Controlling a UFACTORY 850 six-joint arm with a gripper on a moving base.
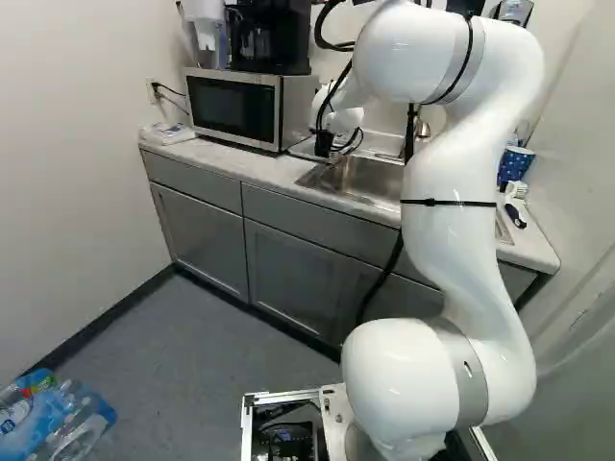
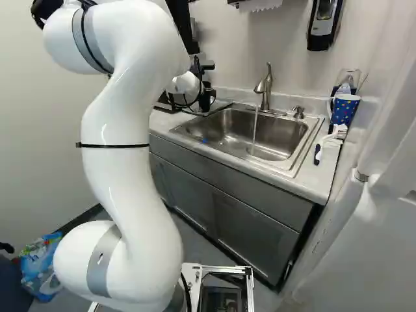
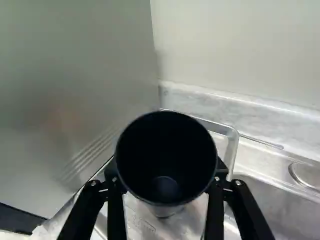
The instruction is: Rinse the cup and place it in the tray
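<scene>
Cup (image 3: 166, 157) is gripped between the end effector's (image 2: 206, 99) two moderately spread fingers; arm (image 1: 450, 240) extends above the tray (image 3: 234, 142).

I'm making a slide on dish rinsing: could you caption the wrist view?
Cup, dark inside, gripped by the pincer over the metal tray, between microwave and sink.

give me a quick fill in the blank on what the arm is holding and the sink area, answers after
The tool grips the dark cup, with a shallow metal ____ beneath it. Water runs from the faucet into the ____. At the right of the right base view, the dotted mug has a background coloured ____.

Missing words: tray; sink; blue.
</scene>
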